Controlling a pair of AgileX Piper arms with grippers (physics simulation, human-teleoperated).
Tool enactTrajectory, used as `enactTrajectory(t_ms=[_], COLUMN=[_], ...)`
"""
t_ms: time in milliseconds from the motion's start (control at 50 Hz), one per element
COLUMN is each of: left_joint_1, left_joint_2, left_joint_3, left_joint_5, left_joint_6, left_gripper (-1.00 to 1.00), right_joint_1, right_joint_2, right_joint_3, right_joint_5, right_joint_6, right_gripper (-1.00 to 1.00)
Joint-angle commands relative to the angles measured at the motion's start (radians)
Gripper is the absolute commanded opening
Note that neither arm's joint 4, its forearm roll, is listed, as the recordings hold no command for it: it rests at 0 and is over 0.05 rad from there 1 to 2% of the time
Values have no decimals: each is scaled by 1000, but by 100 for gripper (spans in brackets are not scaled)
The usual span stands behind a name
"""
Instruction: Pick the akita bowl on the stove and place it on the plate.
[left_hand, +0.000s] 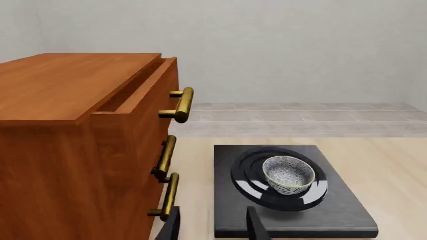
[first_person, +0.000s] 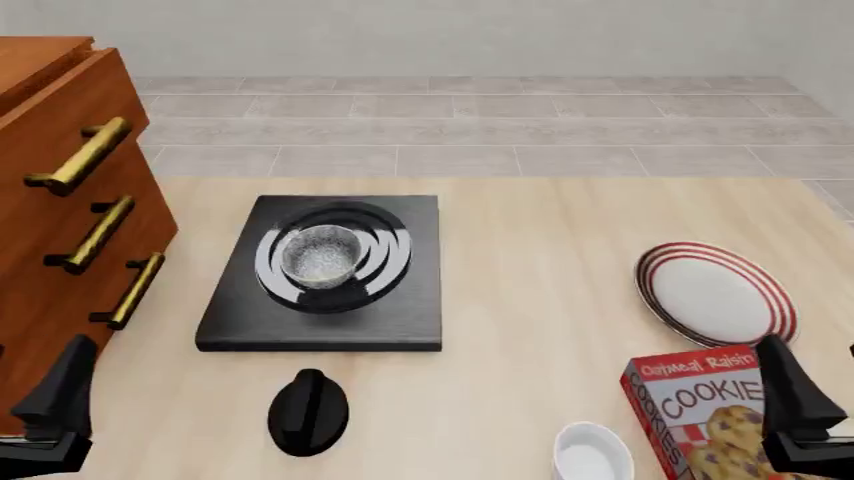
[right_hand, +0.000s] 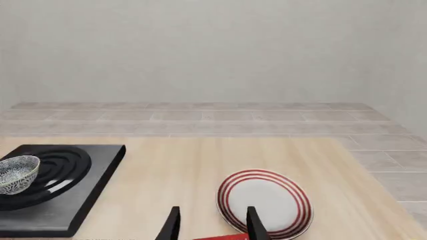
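The akita bowl (first_person: 320, 255), speckled grey-white outside and inside, sits upright on the burner rings of the black stove (first_person: 400, 320) at centre left. The red-striped white plate (first_person: 714, 295) lies bare at the right. My left gripper (first_person: 54, 410) hangs low at the near left, open, well short of the stove. My right gripper (first_person: 798, 405) is at the near right, open, just in front of the plate. In the left wrist view the bowl (left_hand: 288, 174) is ahead of the open gripper (left_hand: 212, 210). The right wrist view has the plate (right_hand: 263, 200) ahead of the open gripper (right_hand: 213, 210).
A wooden drawer cabinet (first_person: 67, 200) with brass handles stands at the left, its top drawer slightly open (left_hand: 133, 95). A black knob-like object (first_person: 308, 412), a white ramekin (first_person: 594, 452) and a cookie box (first_person: 694, 415) sit along the near edge.
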Motion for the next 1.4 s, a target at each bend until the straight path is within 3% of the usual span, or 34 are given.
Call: enactTrajectory(t_ms=[20,160,240,280,360,400,540,560,600,640,780,820,960,980,1080,1240,1400], left_joint_1=[0,0,0,0,0,0,0,0,0,0,0,0,0,0,0,0,0], left_joint_2=[0,0,0,0,0,0,0,0,0,0,0,0,0,0,0,0,0], left_joint_3=[0,0,0,0,0,0,0,0,0,0,0,0,0,0,0,0,0], left_joint_5=[0,0,0,0,0,0,0,0,0,0,0,0,0,0,0,0,0], left_joint_6=[0,0,0,0,0,0,0,0,0,0,0,0,0,0,0,0,0], left_gripper=[100,100,100,100,100,100,100,100,100,100,100,100,100,100,100,100,100], right_joint_1=[12,7,57,45,77,134,228,217,239,250,303,324,385,408,413,454,497], right_joint_2=[20,64,111,147,239,280,406,417,458,504,595,614,731,755,805,933,1013], right_joint_3=[-2,-1,-3,-31,-77,-109,-180,-194,-218,-236,-338,-374,-470,-484,-518,-566,-640], right_joint_5=[-7,-44,-82,-100,-151,-177,-256,-261,-282,-294,-307,-296,-276,-274,-276,-281,-267], right_joint_6=[-13,-15,-82,-69,-115,-163,-203,-175,-185,-158,-162,-108,-126,-149,-153,-150,-107], right_gripper=[100,100,100,100,100,100,100,100,100,100,100,100,100,100,100,100,100])
